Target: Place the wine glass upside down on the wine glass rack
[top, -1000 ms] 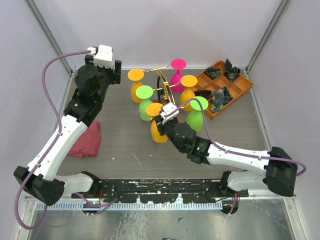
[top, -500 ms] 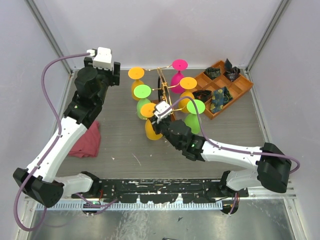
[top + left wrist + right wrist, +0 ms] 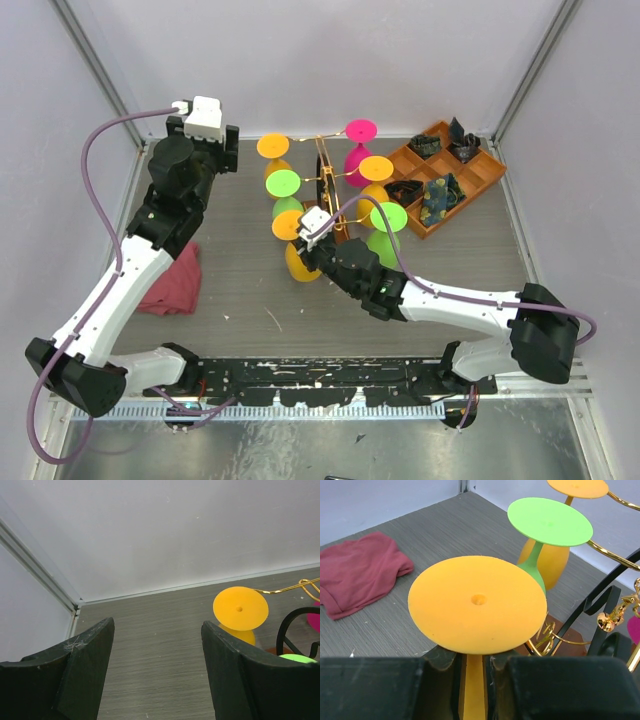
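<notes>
Surface (image 3: 240,290): grey, wood-grained. The wine glass rack (image 3: 327,172) stands just beyond the right end effector (image 3: 474,672). A red cloth (image 3: 362,570) lies to that end effector's left. The right end effector is clenched on the stem of the orange wine glass (image 3: 477,611), which is upside down with its foot uppermost. The left end effector (image 3: 157,665) is released and empty.

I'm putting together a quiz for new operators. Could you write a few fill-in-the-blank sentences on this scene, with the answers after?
1. The right pincer is shut on the stem of an upside-down wine glass coloured ____.
2. The neighbouring glass just beyond the held one has a foot coloured ____.
3. The left pincer is open and holds ____.
4. The crumpled cloth lies beside the ____ arm.
Missing words: orange; green; nothing; left.
</notes>
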